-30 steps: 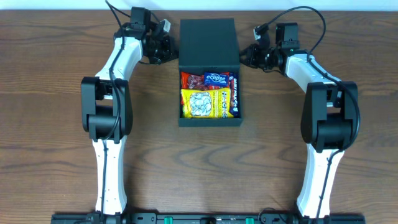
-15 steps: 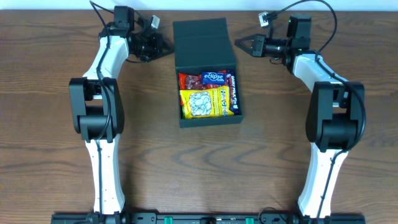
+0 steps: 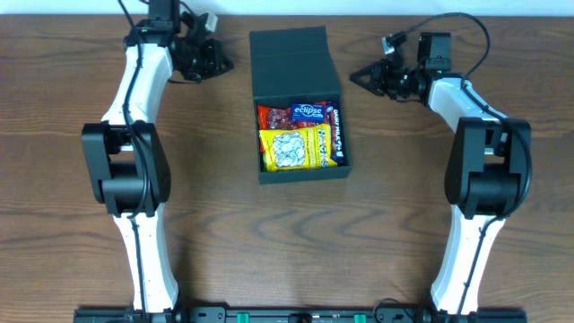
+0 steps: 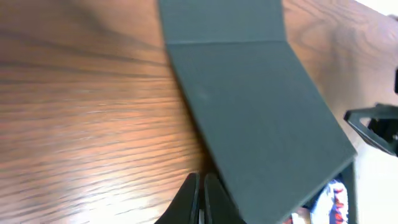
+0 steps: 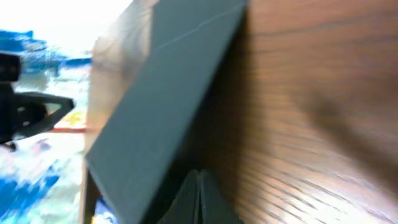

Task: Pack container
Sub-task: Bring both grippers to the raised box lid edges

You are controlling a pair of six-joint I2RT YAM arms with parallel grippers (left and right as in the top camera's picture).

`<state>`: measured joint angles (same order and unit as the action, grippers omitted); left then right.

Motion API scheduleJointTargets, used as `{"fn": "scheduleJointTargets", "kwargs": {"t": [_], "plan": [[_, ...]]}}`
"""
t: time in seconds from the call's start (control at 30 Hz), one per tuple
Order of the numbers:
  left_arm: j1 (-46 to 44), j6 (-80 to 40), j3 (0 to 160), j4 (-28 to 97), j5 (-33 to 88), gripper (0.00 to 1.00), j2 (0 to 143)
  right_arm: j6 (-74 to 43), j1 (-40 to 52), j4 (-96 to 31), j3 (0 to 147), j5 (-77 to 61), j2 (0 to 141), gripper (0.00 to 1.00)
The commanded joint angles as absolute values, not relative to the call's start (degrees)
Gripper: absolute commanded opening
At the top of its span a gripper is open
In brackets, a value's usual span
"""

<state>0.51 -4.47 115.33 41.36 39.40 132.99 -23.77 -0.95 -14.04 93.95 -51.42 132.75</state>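
The dark teal-green container point(image 3: 303, 175) stands at the table's middle, its flip lid point(image 3: 292, 65) raised toward the back. Inside lie several snack packets, among them a yellow one point(image 3: 296, 148) and a red one point(image 3: 291, 114). My left gripper point(image 3: 222, 65) is shut and empty, left of the lid with a gap. My right gripper point(image 3: 357, 75) is shut and empty, just right of the lid. The left wrist view shows the lid's outer face point(image 4: 255, 93) beside the shut fingers point(image 4: 202, 186). The right wrist view shows the lid point(image 5: 161, 106) left of the shut fingers point(image 5: 199, 186).
Brown wooden table point(image 3: 72, 224) all round the container. The table's white back edge point(image 3: 359, 7) runs just behind the lid and both wrists. Both arm bases stand at the front edge.
Both grippers drew back from the lid's sides. The left gripper moved left and back; the right one moved away, then a little forward. The lid has shifted slightly left.
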Motion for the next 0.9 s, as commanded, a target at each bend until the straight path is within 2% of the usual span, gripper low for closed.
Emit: {"fn": "scheduleJointTargets", "kwargs": {"t": [0.0,0.23,0.7,0.87], "plan": [[1.85,-6.28,115.87,41.93,37.34,0.06,135.37,-24.23,-0.47,-15.29,93.91,-46.68,133.91,0.01],[1.80,-9.98,115.87,42.50,44.97,0.06,142.26,-25.91,1.10,-16.43,93.91,-45.47,135.35,0.02],[-0.21,-12.99,115.87,38.17,45.74,0.06,143.61,-33.23,4.16,-7.20,94.54,-49.98,140.86,0.02],[-0.21,-16.71,115.90,35.88,50.74,0.06,146.74,-33.87,4.25,-5.32,95.26,-49.95,140.92,0.02]]}}
